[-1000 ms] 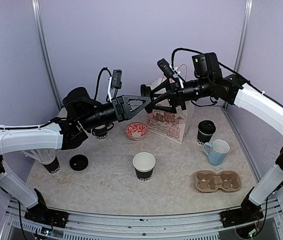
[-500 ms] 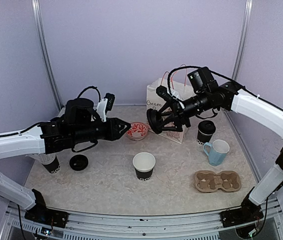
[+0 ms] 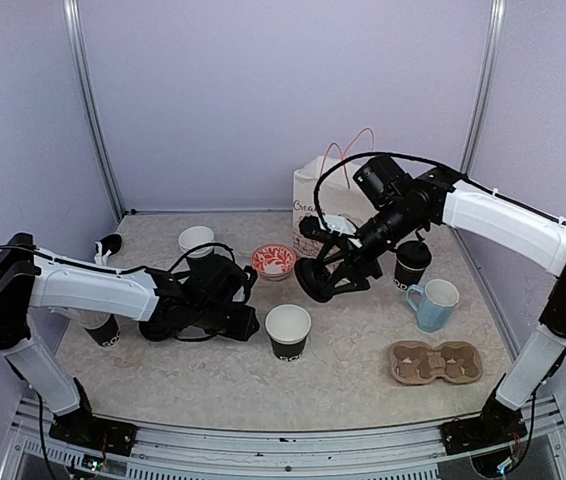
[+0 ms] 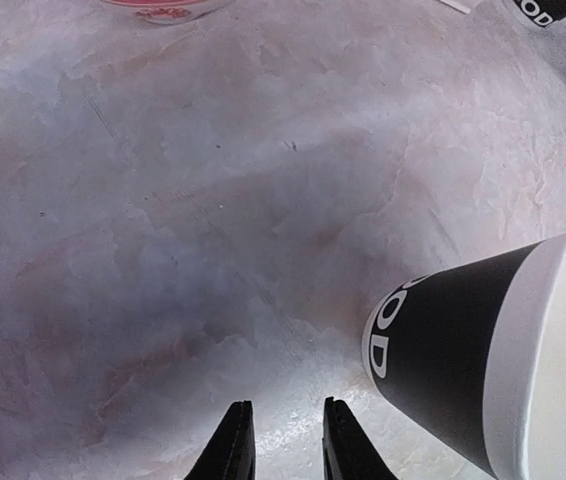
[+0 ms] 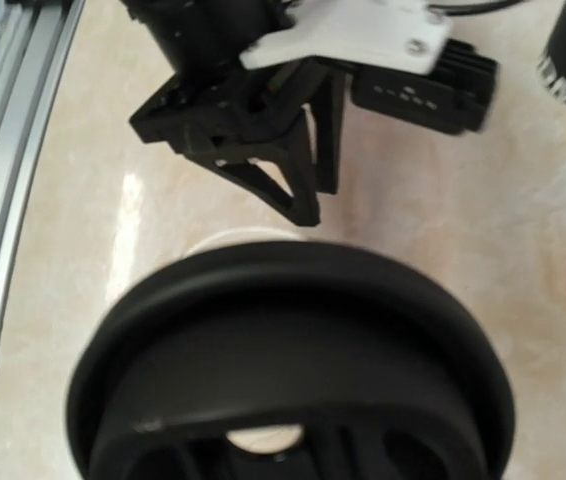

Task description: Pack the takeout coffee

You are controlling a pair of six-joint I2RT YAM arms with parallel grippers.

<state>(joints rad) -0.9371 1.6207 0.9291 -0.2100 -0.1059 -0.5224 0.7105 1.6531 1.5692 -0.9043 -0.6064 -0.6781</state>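
The right fingers [image 3: 335, 270] pinch a black lid [image 5: 293, 350] over the open cup [image 3: 288, 331], near the middle of the desk [image 3: 363, 345]. The left fingers [image 3: 246, 322], slightly apart, hold nothing, so an off-centre press may topple it.

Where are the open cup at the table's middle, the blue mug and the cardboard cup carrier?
open cup [image 3: 286, 349]: overhead view, black outer wall.
blue mug [image 3: 430, 312]: overhead view, outer side.
cardboard cup carrier [image 3: 436, 363]: overhead view, middle ridge between wells.

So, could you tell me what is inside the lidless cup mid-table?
Only the white inside of the open takeout cup shows from above, with nothing visible in it; the rim hides its near inner wall.
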